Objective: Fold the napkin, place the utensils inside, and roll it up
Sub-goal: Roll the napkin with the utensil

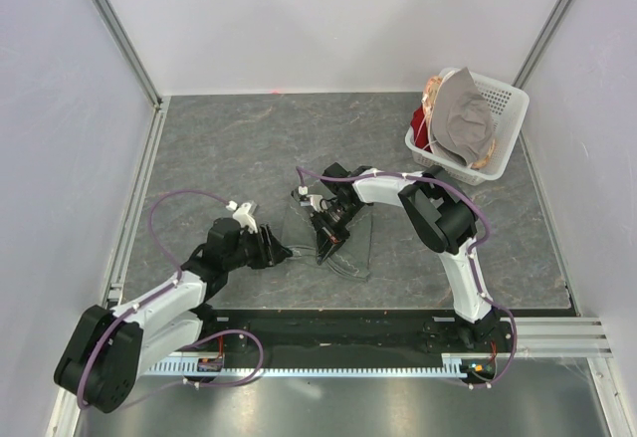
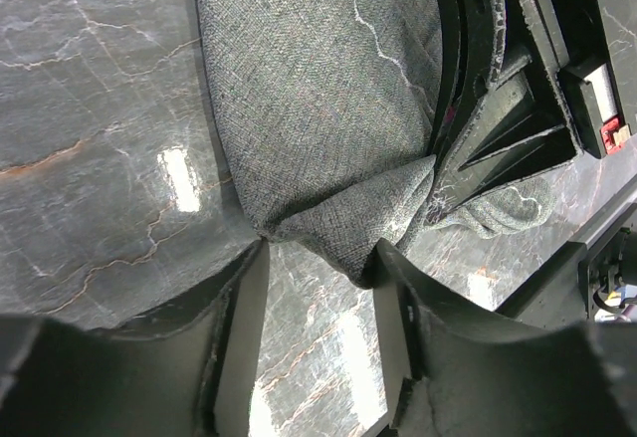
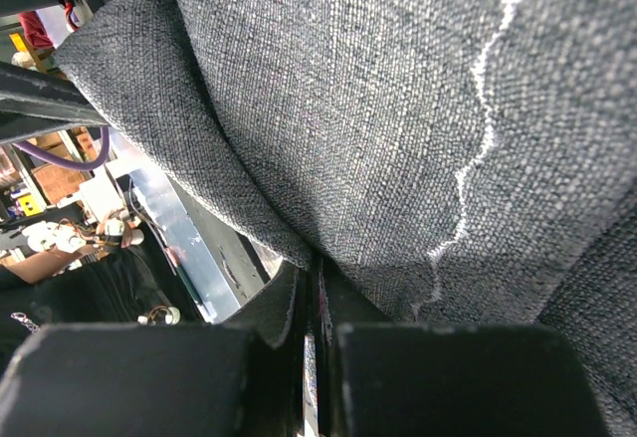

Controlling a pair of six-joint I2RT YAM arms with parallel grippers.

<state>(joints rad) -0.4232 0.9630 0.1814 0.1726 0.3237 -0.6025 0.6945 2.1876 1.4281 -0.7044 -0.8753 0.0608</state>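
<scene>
The napkin (image 1: 350, 248), bunched mid-table, looks soft, light and floppy, with the right gripper (image 3: 317, 268) pinched shut on the cloth and, at its nine o'clock, the left gripper (image 2: 318, 258) half-open astride a drooping corner, probably the best hold.

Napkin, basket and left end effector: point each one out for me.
napkin (image 2: 318, 109), left wrist view, middle of the cloth's flat weave.
basket (image 1: 510, 120), top view, its white right-hand wall.
left end effector (image 2: 320, 258), left wrist view, gap between its fingertips, at the napkin's corner.
</scene>
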